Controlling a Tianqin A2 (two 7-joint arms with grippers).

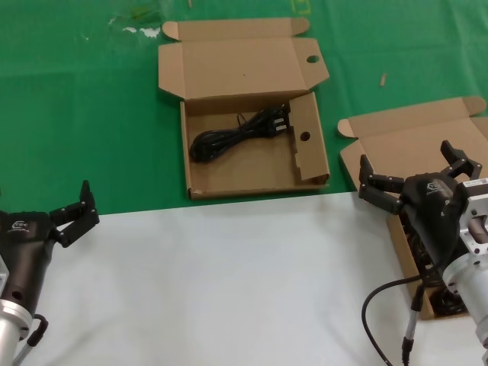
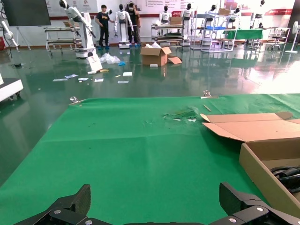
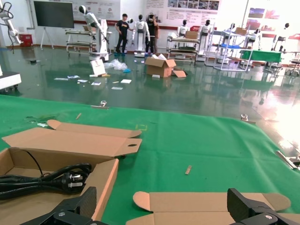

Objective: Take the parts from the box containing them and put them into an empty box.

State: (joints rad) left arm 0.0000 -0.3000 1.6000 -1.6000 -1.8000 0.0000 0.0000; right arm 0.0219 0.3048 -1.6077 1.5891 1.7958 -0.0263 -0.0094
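- Green cloth covered the far bench, with a white sheet over the near part; an open workshop floor lay beyond.
- One coiled black power cord lay inside the holed-flap box, between the two sets of fingers. Judged: at least one transfer done.
- Plain-lidded box sat directly under and behind the right gripper; dark cords showed in it below the wrist, count not readable. Judged: more parts left to move.
- Right gripper hovered over that box, fingers spread wide, holding nothing.
- Left gripper waited at the white sheet's far left corner, fingers apart, empty, well away from both boxes.
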